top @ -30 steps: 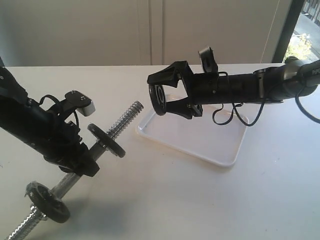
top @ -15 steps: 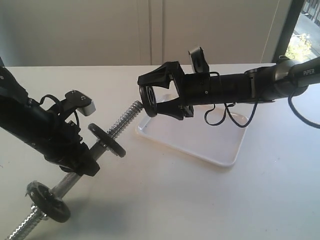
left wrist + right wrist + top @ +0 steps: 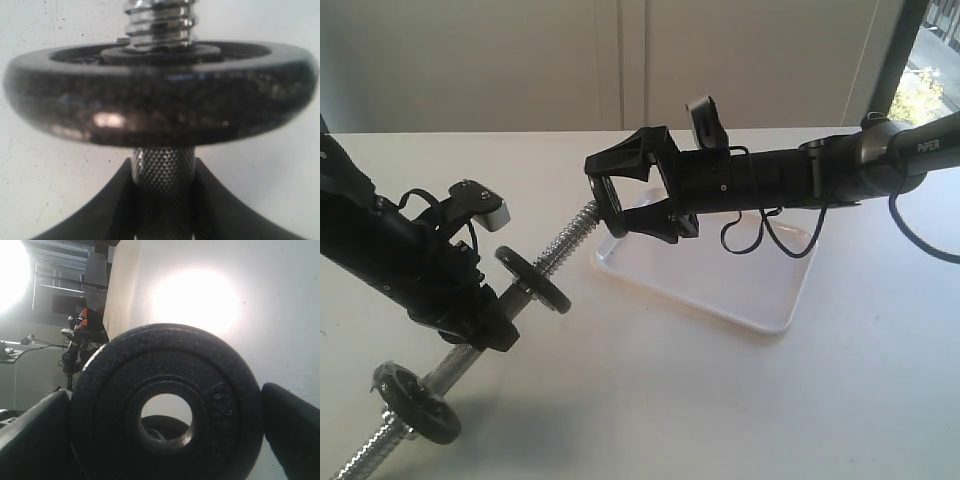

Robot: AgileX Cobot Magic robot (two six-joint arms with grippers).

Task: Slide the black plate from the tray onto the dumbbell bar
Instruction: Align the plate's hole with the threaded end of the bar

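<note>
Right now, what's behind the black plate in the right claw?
Through the hole in the black plate, the right wrist view shows a pale surface and a dark rounded shape, possibly a disc on the dumbbell bar. The plate covers only part of what's behind it.

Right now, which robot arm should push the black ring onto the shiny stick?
Right. The right gripper holds the black plate close by the dumbbell bar's threaded tip. The left gripper is busy clamping the bar's shaft, so it should probably just hold.
</note>
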